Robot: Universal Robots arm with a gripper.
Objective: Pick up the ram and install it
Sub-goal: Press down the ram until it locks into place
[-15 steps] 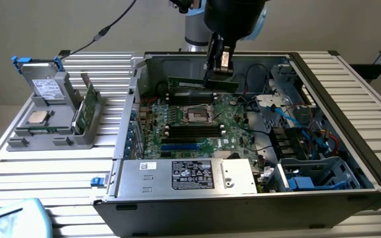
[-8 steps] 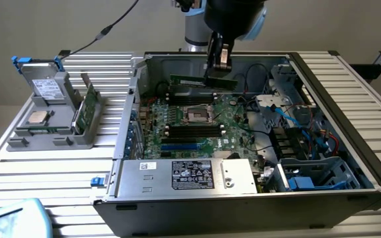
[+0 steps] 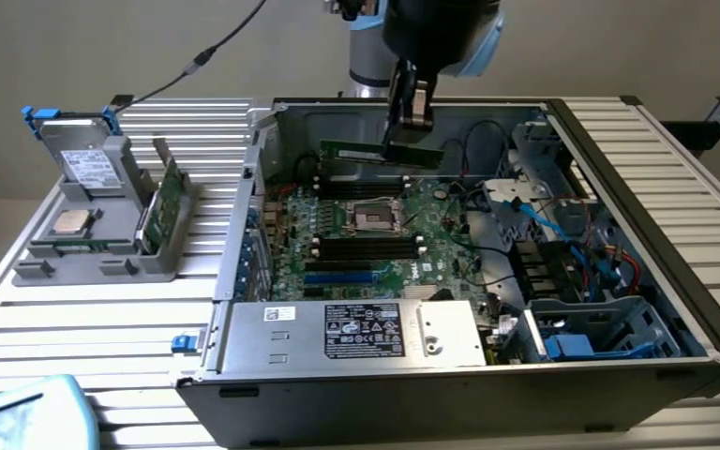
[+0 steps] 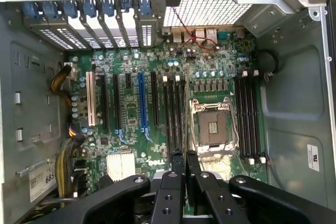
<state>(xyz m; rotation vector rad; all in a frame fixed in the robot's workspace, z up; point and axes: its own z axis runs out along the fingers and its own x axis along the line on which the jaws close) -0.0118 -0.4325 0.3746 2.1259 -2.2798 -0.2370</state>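
One ram (image 3: 353, 150) | hand (image 3: 409, 141) clamped on it, above the green motherboard (image 3: 335, 221) | case label (image 4: 44, 179) shows "685"

Oblique overview; wrist directly above motherboard (image 4: 128, 114)

Arm (image 3: 442, 28) vertical, wrist pointing down; jaws pinched nrly closed, gripping ram (image 3: 353, 150).

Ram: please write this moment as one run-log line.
hand: shut on ram | place: over motherboard, inside case | installed: not yet
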